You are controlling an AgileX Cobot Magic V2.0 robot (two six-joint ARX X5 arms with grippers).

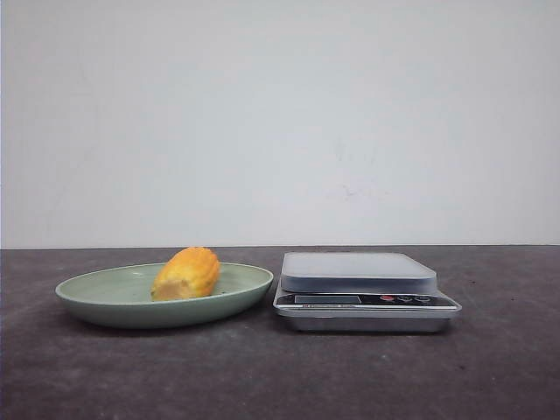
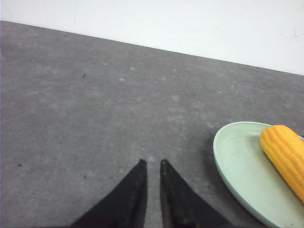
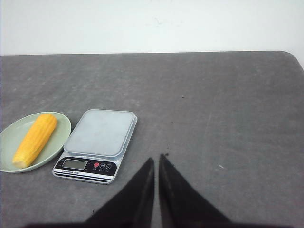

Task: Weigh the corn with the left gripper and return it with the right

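Observation:
The corn [image 1: 186, 273], a yellow-orange cob piece with a paler cut end, lies in the green plate [image 1: 105, 302] on the left of the table. It also shows in the left wrist view [image 2: 285, 156] and in the right wrist view [image 3: 35, 139]. The silver scale [image 1: 359, 289] stands just right of the plate, its tray bare. My left gripper [image 2: 152, 162] is shut and empty, over bare table beside the plate [image 2: 237, 166]. My right gripper [image 3: 157, 157] is shut and empty, over bare table beside the scale [image 3: 97, 142]. Neither gripper shows in the front view.
The table is dark grey, with a white wall behind it. The table's far rounded corner [image 3: 292, 54] shows in the right wrist view. The plate [image 3: 9, 142] and the scale stand close together.

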